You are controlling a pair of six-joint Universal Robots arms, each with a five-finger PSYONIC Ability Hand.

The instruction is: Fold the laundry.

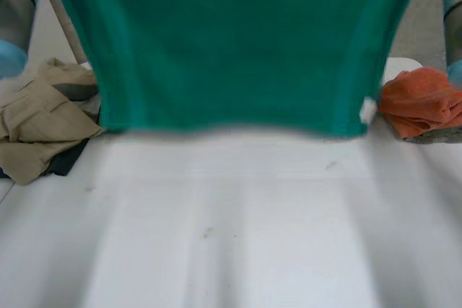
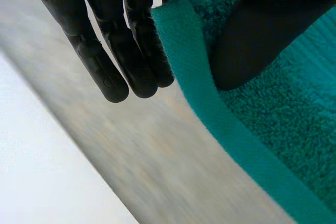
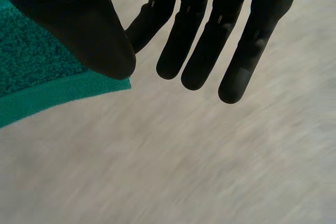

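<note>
The green towel (image 1: 231,48), looped terry with a flat woven hem band, hangs spread in a broad sheet above the far part of the white table (image 1: 238,229), its lower edge straight. The left hand (image 2: 131,51) pinches one upper corner, thumb pressed on the pile just inside the hem, fingers straight. The right hand (image 3: 199,40) pinches the other corner in the same way. A crumpled beige garment (image 1: 40,117) lies to the left and a bunched orange cloth (image 1: 419,99) to the right.

White table (image 1: 238,236): beige garment (image 1: 40,120) heaped at left, orange cloth (image 1: 422,99) at right, maybe atop something grey (image 1: 442,135).
</note>
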